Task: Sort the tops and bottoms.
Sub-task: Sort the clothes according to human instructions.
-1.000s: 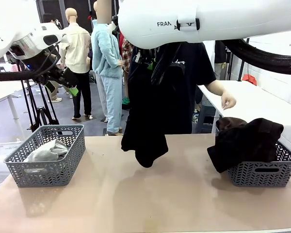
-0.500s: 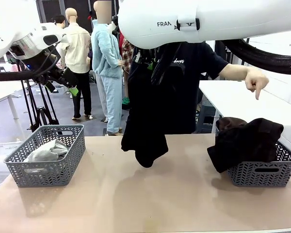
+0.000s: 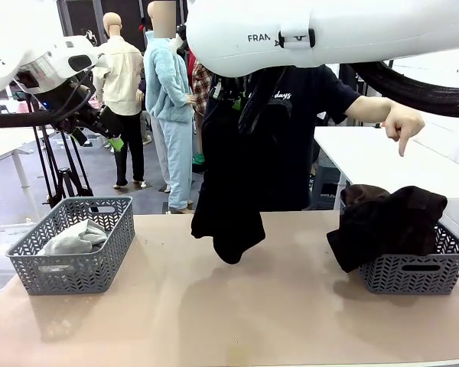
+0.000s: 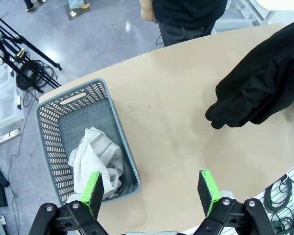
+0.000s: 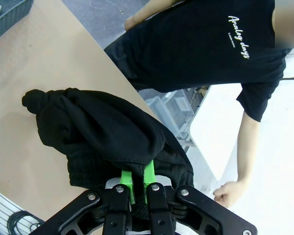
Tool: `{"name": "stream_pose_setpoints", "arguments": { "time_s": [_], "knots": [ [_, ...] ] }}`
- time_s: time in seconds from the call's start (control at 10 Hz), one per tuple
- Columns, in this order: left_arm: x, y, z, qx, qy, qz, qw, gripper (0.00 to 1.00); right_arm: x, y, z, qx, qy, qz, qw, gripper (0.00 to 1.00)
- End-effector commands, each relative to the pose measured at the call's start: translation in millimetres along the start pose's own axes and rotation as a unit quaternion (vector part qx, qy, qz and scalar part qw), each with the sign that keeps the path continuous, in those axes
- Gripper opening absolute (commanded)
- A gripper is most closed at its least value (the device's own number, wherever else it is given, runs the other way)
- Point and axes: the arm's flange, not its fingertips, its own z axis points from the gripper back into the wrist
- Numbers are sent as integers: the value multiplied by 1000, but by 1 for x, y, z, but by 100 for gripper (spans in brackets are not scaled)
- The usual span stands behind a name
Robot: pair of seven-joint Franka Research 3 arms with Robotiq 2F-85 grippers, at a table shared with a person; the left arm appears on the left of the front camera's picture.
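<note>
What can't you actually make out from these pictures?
- Front view: the right gripper's fingertips; the white arm and the hanging black garment cover them.
- Front view: what lies under the dark brown trousers in the right basket.
- Left wrist view: most of the black garment, cut off by the picture's right edge.

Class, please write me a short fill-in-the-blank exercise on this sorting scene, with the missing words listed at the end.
1. The right end effector holds a ____ garment above the table.
2. The grey cloth lies in the ____ basket.
3. The left end effector is ____ and holds nothing.
4. The person's hand points ____ toward the right basket.

Missing words: black; left; open; down
</note>
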Motion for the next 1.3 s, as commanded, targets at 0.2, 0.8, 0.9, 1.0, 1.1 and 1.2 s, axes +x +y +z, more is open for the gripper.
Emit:
{"name": "stream_pose_setpoints", "arguments": {
  "time_s": [0.2,0.8,0.9,1.0,1.1,1.2],
  "knots": [
    [0,1,1,0,-1,1,1000,100,0,-1,2,-1,-2,-1,1000,0],
    [0,1,1,0,-1,1,1000,100,0,-1,2,-1,-2,-1,1000,0],
    [0,1,1,0,-1,1,1000,100,0,0,0,0,0,0,1000,0],
    [0,1,1,0,-1,1,1000,100,-9,-19,28,-21,3,-17,1000,0],
    [0,1,1,0,-1,1,1000,100,-28,-41,59,-11,24,-36,999,0],
    [0,1,1,0,-1,1,1000,100,-47,-61,83,-24,31,-66,997,0]
  ]
}}
